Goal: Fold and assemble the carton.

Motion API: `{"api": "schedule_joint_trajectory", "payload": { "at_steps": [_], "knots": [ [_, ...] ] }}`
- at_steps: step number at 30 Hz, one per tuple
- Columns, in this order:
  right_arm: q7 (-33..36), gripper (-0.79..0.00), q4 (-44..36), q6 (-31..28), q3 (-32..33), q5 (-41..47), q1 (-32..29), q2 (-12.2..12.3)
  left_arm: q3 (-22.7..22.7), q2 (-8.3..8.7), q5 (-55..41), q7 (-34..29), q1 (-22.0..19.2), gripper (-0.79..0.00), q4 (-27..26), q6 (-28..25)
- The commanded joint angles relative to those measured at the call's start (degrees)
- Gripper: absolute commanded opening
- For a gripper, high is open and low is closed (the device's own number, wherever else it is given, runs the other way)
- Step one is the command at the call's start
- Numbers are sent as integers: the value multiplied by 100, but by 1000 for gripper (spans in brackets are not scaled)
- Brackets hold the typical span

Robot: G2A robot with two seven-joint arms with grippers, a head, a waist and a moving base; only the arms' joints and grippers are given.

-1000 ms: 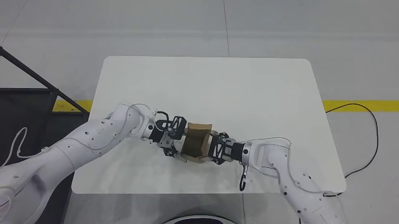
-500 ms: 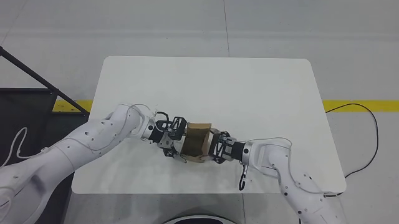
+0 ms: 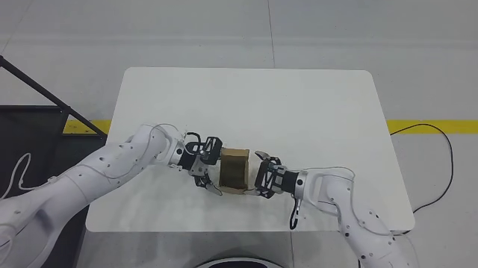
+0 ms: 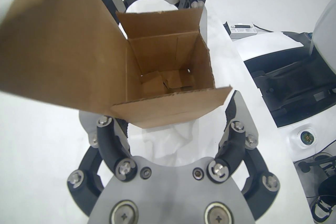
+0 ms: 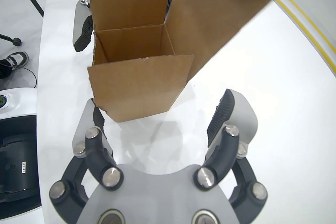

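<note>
Brown carton [image 3: 234,171] stands upright on the white bench [image 3: 314,104], near the front edge. Top is open and the flaps are up, with one long flap [image 4: 52,38] rising high on one side. Bottom flaps are folded in, seen inside in the left wrist view. Left claw [image 3: 216,168] is released, fingers spread wide, just beside one carton wall. Right claw [image 3: 260,172] is also released and spread, just beside the opposite wall. Carton sits between the two claws and neither grips it. Cannot tell if any finger touches the cardboard.
</note>
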Motion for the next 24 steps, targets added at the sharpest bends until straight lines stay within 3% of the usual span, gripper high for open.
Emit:
{"api": "schedule_joint_trajectory", "payload": {
  "at_steps": [1,24],
  "knots": [
    [-11,0,-20,-11,11,-5,-14,6,0,9,-7,5,2,0,3,0],
    [-718,0,-104,-184,347,106,-264,110,-407,265,-84,864,187,0,176,0]
  ]
}}
